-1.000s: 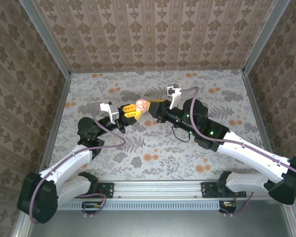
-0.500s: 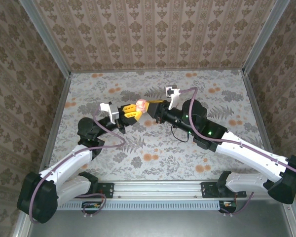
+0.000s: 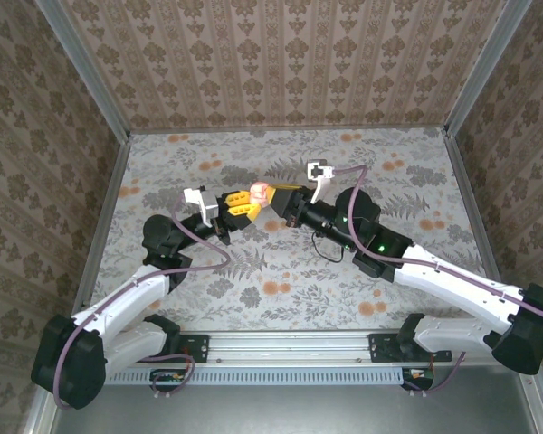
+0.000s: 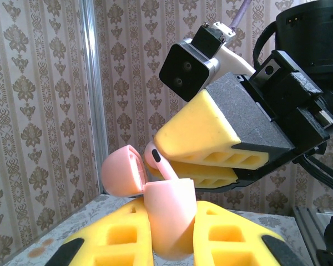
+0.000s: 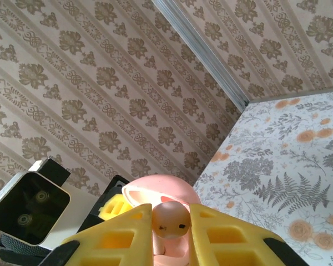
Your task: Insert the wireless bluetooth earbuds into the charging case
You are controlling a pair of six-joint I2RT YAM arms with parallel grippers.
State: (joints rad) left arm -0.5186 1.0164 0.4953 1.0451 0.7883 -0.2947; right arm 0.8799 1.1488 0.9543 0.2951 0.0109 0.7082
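Room: we work in a booth with wallpapered walls (image 3: 281,63) around a floral table (image 3: 416,172).
Left gripper (image 4: 172,241): clamped on the pink charging case (image 4: 169,213), holding it upright with the lid (image 4: 121,173) swung back. We judge this presents the opening.
Right gripper (image 5: 169,219): pinching one earbud (image 4: 155,157) just above the left fingers, its lower end at the case's mouth.
Surface: the table lies well below both grippers.
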